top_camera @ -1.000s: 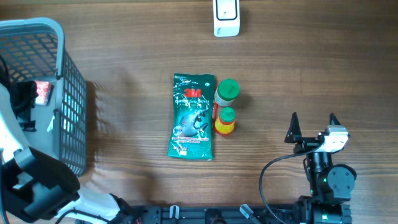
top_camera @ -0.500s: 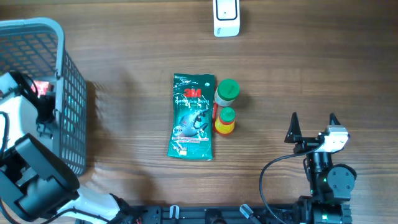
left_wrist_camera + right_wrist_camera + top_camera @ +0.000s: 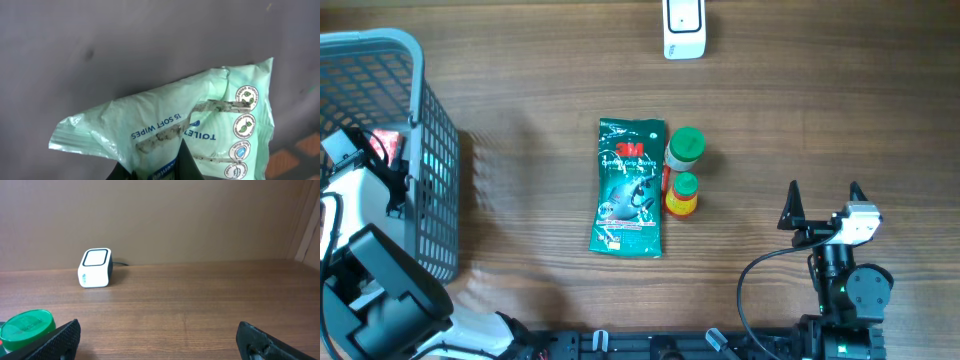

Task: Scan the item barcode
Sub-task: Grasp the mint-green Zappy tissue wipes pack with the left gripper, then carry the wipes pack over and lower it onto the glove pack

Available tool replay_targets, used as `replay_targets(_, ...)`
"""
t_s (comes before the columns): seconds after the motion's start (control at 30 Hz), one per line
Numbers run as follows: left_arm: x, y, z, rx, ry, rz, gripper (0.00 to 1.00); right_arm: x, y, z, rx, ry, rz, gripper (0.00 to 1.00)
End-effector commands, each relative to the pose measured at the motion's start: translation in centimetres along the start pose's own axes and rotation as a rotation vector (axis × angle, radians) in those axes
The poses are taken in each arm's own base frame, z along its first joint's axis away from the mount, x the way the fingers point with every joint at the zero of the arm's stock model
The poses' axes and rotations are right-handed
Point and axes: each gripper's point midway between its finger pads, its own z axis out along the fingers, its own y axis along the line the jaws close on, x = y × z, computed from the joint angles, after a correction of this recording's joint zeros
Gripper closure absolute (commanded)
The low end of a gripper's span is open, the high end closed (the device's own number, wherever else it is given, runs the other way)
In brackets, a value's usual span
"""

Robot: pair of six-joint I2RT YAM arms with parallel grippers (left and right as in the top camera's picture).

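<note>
Inside basket [image 3: 420, 95], left gripper [image 3: 160, 167] pinches wipes pack [image 3: 175, 112] edge.

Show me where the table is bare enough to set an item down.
Bare wood lies between the basket and the green pouch, between the scanner and the pouch, and right of the bottles above the right gripper. Crowded: pouch and bottles lie side by side mid-table.

Grey mesh basket [image 3: 435, 180] at wooden table's [image 3: 540, 80] left; green 3M pouch [image 3: 630, 187] beside green-lidded jar [image 3: 685, 146] and yellow bottle [image 3: 681, 195].
</note>
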Motion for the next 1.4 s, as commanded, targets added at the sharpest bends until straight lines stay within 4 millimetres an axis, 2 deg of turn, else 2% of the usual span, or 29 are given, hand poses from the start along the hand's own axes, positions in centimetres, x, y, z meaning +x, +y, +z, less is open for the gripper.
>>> replay_targets(0.0, -1.2, -1.3, -4.3, 0.042, -0.061, 0.013, 0.96, -0.1, 0.0, 0.0, 0.004, -0.006, -0.009, 0.0)
replay_targets(0.07, -2.8, -2.9, -8.8, 0.109, -0.143, 0.016, 0.96, -0.1, 0.0, 0.0, 0.004, -0.006, -0.009, 0.0)
replay_targets(0.13, -4.1, -4.4, -14.2, 0.186, -0.237, 0.023, 0.96, -0.1, 0.0, 0.0, 0.004, -0.006, -0.009, 0.0)
replay_targets(0.17, -4.4, -5.3, -17.7, 0.24, -0.292, 0.03, 0.96, -0.1, 0.0, 0.0, 0.004, -0.006, -0.009, 0.0)
replay_targets(0.23, -4.3, -6.4, -22.4, 0.324, -0.357, 0.049, 0.96, -0.1, 0.0, 0.0, 0.004, -0.006, -0.009, 0.0)
replay_targets(0.27, -3.5, -7.0, -25.4, 0.39, -0.385, 0.067, 0.96, -0.1, 0.0, 0.0, 0.004, -0.006, -0.009, 0.0)
replay_targets(0.3, -2.9, -7.3, -27.0, 0.43, -0.397, 0.079, 0.96, -0.1, 0.0, 0.0, 0.004, -0.006, -0.009, 0.0)
replay_targets(0.33, -1.7, -7.8, -29.4, 0.503, -0.411, 0.106, 0.96, -0.1, 0.0, 0.0, 0.004, -0.006, -0.009, 0.0)
replay_targets(0.37, -0.5, -8.1, -31.0, 0.559, -0.417, 0.131, 0.95, -0.1, 0.0, 0.0, 0.004, -0.006, -0.009, 0.0)
replay_targets(0.43, 1.9, -8.3, -33.2, 0.638, -0.409, 0.176, 0.94, -0.1, 0.0, 0.0, 0.004, -0.006, -0.009, 0.0)
replay_targets(0.5, 5.3, -8.4, -34.8, 0.707, -0.363, 0.234, 0.92, -0.1, 0.0, 0.0, 0.004, -0.006, -0.009, 0.0)
replay_targets(0.6, 9.5, -8.2, -35.5, 0.756, -0.271, 0.306, 0.92, -0.1, 0.0, 0.0, 0.004, -0.006, -0.009, 0.0)
replay_targets(0.63, 11.6, -8.1, -35.6, 0.769, -0.219, 0.346, 0.93, -0.1, 0.0, 0.0, 0.004, -0.006, -0.01, 0.0)
replay_targets(0.9, 20.9, -7.9, -34.1, 0.752, 0.073, 0.549, 0.96, -0.1, 0.0, 0.0, 0.004, -0.006, -0.009, 0.0)
replay_targets(0.93, 21.6, -7.9, -33.9, 0.748, 0.095, 0.567, 0.96, -0.1, 0.0, 0.0, 0.004, -0.006, -0.009, 0.01)
replay_targets(1.0, 23.2, -8.3, -32.6, 0.719, 0.131, 0.616, 0.95, -0.1, 0.0, 0.0, 0.004, -0.006, -0.009, 0.0)
replay_targets(1.1, 24.2, -8.7, -29.8, 0.628, 0.117, 0.648, 0.93, -0.1, 0.0, 0.0, 0.004, -0.006, -0.009, 0.0)
replay_targets(1.37, 25.6, -9.0, -20.0, 0.273, 0.053, 0.613, 0.92, -0.1, 0.0, 0.0, 0.004, -0.006, -0.009, 0.0)
